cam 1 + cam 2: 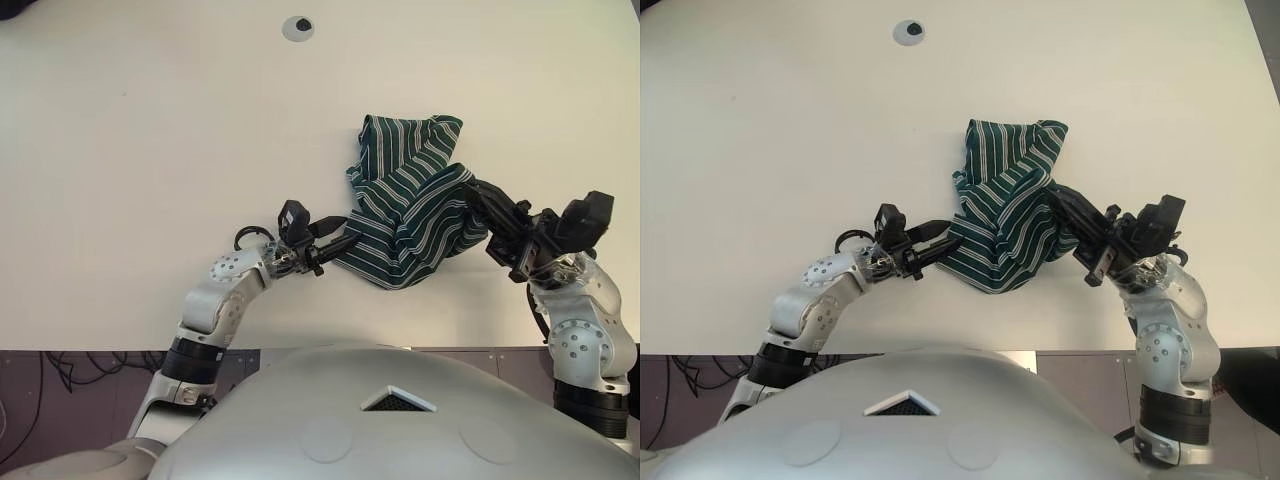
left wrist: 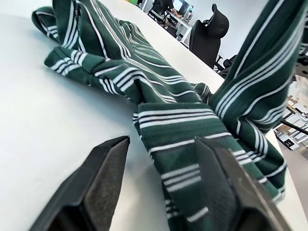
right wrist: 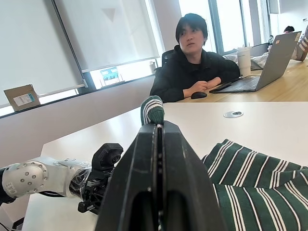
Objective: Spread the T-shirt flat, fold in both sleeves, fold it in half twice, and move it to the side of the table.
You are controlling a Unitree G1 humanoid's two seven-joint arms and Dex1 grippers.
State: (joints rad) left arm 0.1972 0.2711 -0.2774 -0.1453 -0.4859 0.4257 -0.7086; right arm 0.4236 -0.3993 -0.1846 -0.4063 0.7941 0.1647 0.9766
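Note:
The green T-shirt (image 1: 410, 200) with white stripes lies bunched up right of the table's middle. My right gripper (image 1: 480, 200) is shut on a fold of the T-shirt at its right side and holds that part raised off the table. In the right wrist view a tuft of fabric (image 3: 152, 109) pokes out above the closed fingertips. My left gripper (image 1: 335, 240) is at the shirt's near left edge, low over the table and open. In the left wrist view the fabric (image 2: 183, 130) reaches in between the two fingers (image 2: 96, 183) and lies against one of them.
The white table (image 1: 120, 150) stretches wide to the left and far side. A round grey grommet (image 1: 298, 28) is set into it near the far edge. The table's near edge runs just behind both arms.

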